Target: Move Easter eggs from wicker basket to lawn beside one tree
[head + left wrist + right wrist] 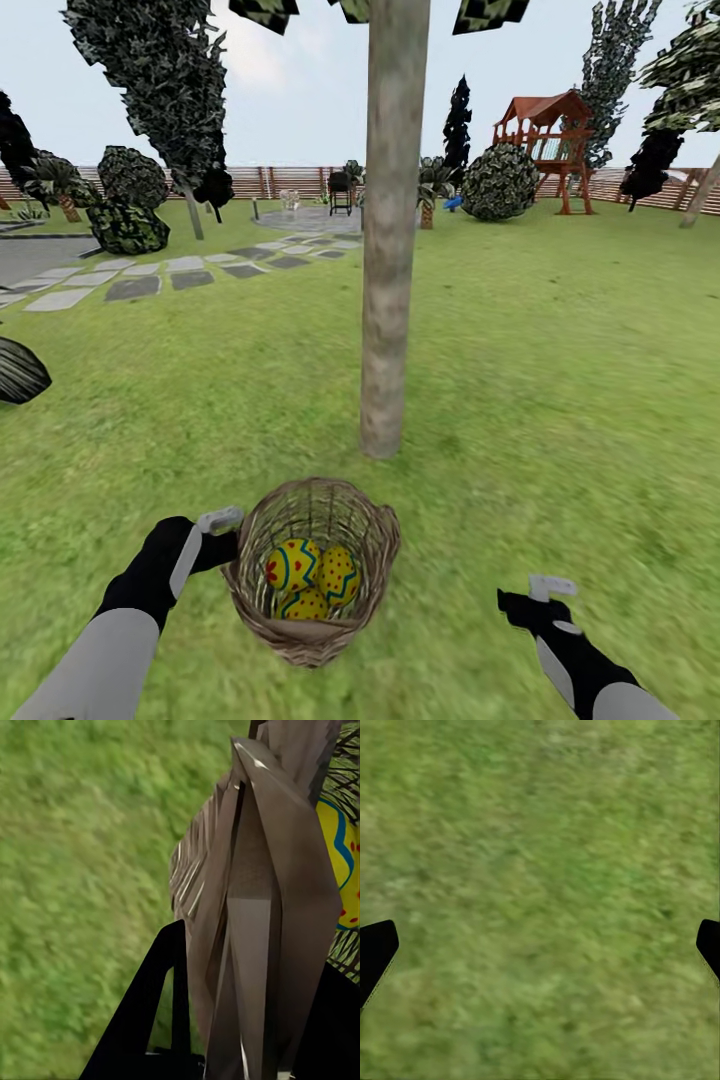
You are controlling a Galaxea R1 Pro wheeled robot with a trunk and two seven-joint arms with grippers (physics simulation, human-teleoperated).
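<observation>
From the head view, the wicker basket (315, 570) sits low in front of the robot, just short of the tree (392, 230) whose bare trunk rises from the lawn (560, 400). All three Easter eggs (305, 578) lie together in its bottom. The left gripper (222, 535) is at the basket's left rim, while the right gripper (545, 600) hangs over bare grass well to the basket's right. Whether the basket rests on the grass or is lifted I cannot tell.

In the left wrist view, a woven wall of the basket (255, 907) stands between the black fingers (146, 1012), which look clenched on it; part of a yellow egg with a blue band shows through the weave (337, 847).

In the right wrist view, the two fingertips (375, 952) sit far apart at the edges with only grass between them, so that gripper is released and holds nothing.

The step in hand seems to be carrying the basket toward the tree for unloading. To do it well, keep the left grasp firm and the basket level, and once there bring the free right gripper over the opening from above, and take the topmost egg first, closing gently so that it does not squirt away.
</observation>
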